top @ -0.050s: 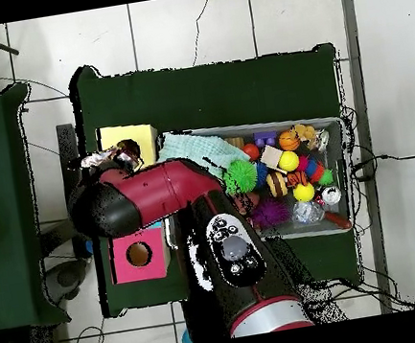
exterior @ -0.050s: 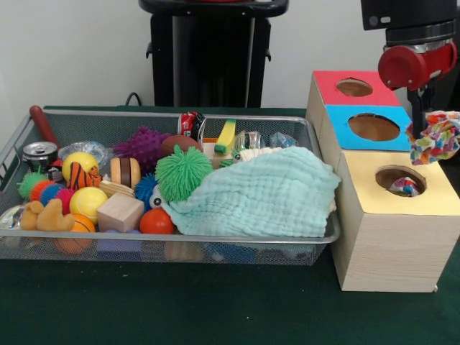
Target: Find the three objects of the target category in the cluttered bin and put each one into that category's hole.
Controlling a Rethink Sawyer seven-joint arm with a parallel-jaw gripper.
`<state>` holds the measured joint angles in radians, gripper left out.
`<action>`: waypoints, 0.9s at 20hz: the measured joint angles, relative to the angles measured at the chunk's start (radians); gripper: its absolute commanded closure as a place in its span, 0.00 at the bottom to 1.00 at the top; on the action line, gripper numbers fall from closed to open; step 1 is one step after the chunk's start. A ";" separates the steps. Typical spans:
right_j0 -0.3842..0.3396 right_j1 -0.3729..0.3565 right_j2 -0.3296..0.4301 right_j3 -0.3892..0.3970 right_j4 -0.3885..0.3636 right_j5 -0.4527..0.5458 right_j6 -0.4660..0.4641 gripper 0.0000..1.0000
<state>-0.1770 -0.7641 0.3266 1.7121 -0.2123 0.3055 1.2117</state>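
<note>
My gripper [exterior @ -0.050s: 424, 123] hangs at the right, shut on a crumpled multicoloured cloth [exterior @ -0.050s: 435, 137] that dangles just right of the blue hole [exterior @ -0.050s: 373, 127] and above the yellow one [exterior @ -0.050s: 400, 179]. Another patterned cloth scrap [exterior @ -0.050s: 405, 187] shows inside the yellow hole. The wooden sorting box [exterior @ -0.050s: 392, 237] has red, blue and yellow tops, each with one hole. A large mint cloth [exterior @ -0.050s: 262, 198] is draped over the right half of the mesh bin [exterior @ -0.050s: 237, 248]. From overhead, my arm [top @ -0.050s: 157, 195] covers the blue middle of the box, and the held cloth [top @ -0.050s: 101, 160] peeks out beside the yellow top [top @ -0.050s: 128, 135].
The bin's left half is crowded: a green spiky ball [exterior @ -0.050s: 182, 172], purple spiky ball [exterior @ -0.050s: 144, 146], yellow balls [exterior @ -0.050s: 88, 201], wooden block [exterior @ -0.050s: 120, 212], orange ball [exterior @ -0.050s: 156, 221], soda can [exterior @ -0.050s: 190, 123], tin can [exterior @ -0.050s: 39, 153]. Dark green cloth covers the table [exterior @ -0.050s: 180, 302].
</note>
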 measured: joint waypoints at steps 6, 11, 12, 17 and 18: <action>0.002 0.016 -0.026 -0.018 0.000 0.000 0.000 1.00; 0.002 0.044 -0.049 -0.024 -0.002 0.000 0.000 1.00; 0.002 0.050 -0.052 -0.024 -0.002 0.000 0.000 1.00; -0.004 0.090 -0.054 -0.024 -0.002 -0.001 0.000 1.00; -0.007 0.096 -0.052 -0.024 -0.001 -0.001 0.000 1.00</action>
<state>-0.1844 -0.6679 0.2746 1.6877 -0.2137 0.3045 1.2117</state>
